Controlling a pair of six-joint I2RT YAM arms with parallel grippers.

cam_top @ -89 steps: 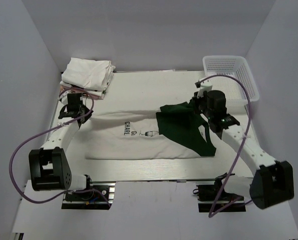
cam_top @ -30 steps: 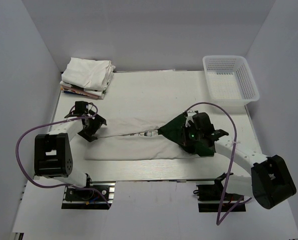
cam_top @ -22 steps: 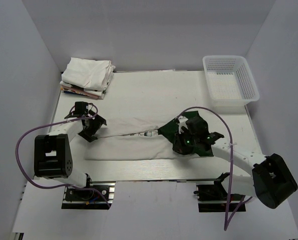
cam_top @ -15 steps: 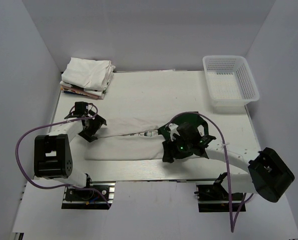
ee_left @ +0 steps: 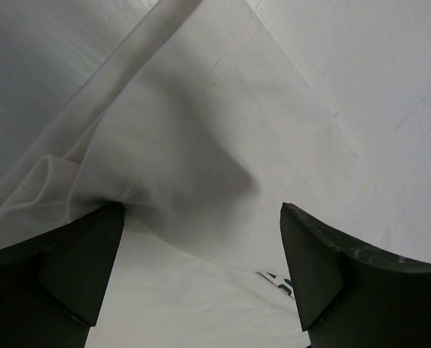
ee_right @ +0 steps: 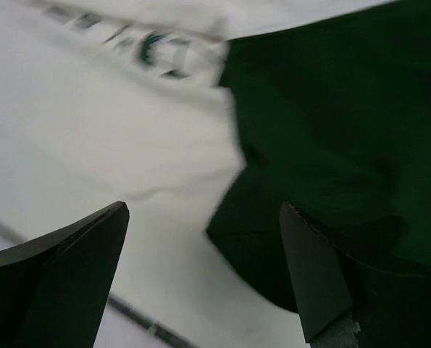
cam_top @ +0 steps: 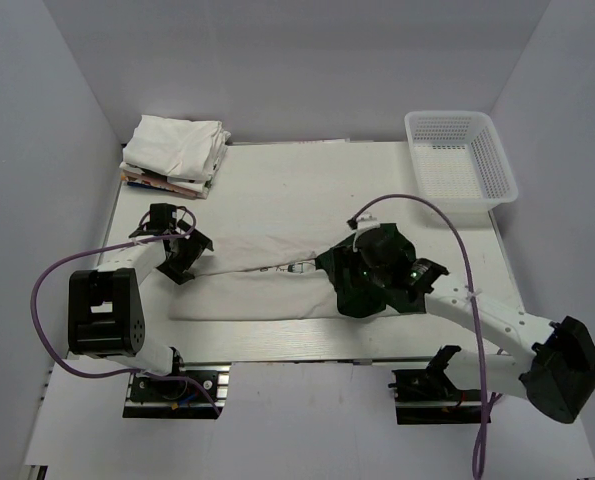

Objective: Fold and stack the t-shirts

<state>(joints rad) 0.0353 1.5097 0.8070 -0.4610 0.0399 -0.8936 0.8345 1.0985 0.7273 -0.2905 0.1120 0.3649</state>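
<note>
Table (cam_top: 307, 190) bears t-shirt (cam_top: 247, 298); left hand (ee_left: 202, 210), right hand (ee_right: 203, 209) apparently spread.

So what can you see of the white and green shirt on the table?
It is a soft white tee, folded into a long creased band across the middle of the table. Its right end is dark green, with some dark print beside it. The open left gripper sits at its left end; the open right gripper is over the green part.
</note>
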